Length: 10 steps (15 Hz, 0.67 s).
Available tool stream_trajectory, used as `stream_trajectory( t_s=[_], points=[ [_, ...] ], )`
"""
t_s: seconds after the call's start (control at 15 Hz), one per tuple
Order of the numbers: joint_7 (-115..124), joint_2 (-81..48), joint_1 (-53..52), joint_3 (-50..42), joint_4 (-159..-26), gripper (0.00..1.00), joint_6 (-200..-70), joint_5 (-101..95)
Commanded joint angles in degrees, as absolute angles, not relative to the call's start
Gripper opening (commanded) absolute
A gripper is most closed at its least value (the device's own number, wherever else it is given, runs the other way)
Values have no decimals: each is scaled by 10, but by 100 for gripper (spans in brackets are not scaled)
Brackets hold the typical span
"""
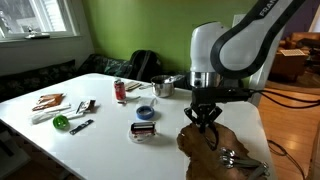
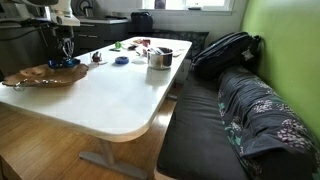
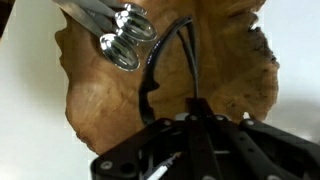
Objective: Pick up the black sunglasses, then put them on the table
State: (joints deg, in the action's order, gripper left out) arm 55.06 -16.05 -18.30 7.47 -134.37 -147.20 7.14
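The black sunglasses (image 3: 150,85) show in the wrist view as thin dark frame arms over the brown wooden slab (image 3: 100,110). My gripper (image 3: 194,118) is shut on one of their thin arms. In an exterior view the gripper (image 1: 203,118) hangs just above the slab (image 1: 215,150) at the near right corner of the white table (image 1: 110,140), with the dark glasses under its fingertips. In an exterior view the gripper (image 2: 66,45) is small, at the left side of the table (image 2: 120,95), above the slab (image 2: 35,76).
Shiny metal measuring spoons (image 3: 125,35) lie on the slab beside the glasses; they also show in an exterior view (image 1: 236,157). On the table stand a steel pot (image 1: 163,86), a red can (image 1: 120,90), a roll of blue tape (image 1: 146,113) and small items (image 1: 60,110). A dark couch (image 2: 230,110) runs along the table.
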Motion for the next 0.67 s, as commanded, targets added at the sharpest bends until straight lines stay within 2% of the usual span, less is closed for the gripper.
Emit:
stream_trajectory(
  t_s=[0.0,0.13,0.2,0.27,0.33,0.6],
  points=[
    [518,-178,-171,65,-1338,1,-1489,41],
    [478,-194,-160,69,-1320,1,-1466,45],
    [455,-202,-154,72,-1315,30,-1459,53],
    [440,-208,-151,71,-1311,31,-1457,54],
    [422,-215,-147,71,-1307,36,-1456,59],
    [385,-194,-140,66,-1309,67,-1479,67]
  ],
)
